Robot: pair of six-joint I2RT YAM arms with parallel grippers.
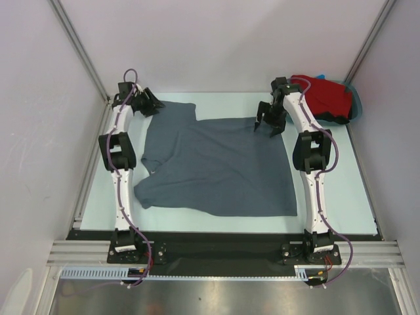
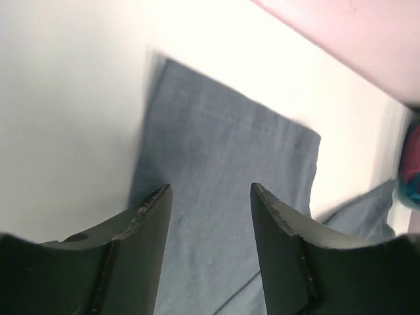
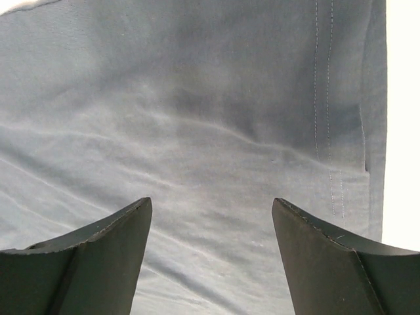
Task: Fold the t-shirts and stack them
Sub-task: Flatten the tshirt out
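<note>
Left claw (image 2: 210,186) and right claw (image 3: 211,200) agape, empty, over grey t-shirt (image 1: 216,167) spread mid-frame on worktop (image 1: 348,197). Looks limp, light; probably best pinched at hem and sleeve edges. Red t-shirt (image 1: 325,98) upper right.

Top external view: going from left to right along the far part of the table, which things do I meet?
left gripper → dark grey t-shirt → right gripper → red t-shirt → teal tub
</note>
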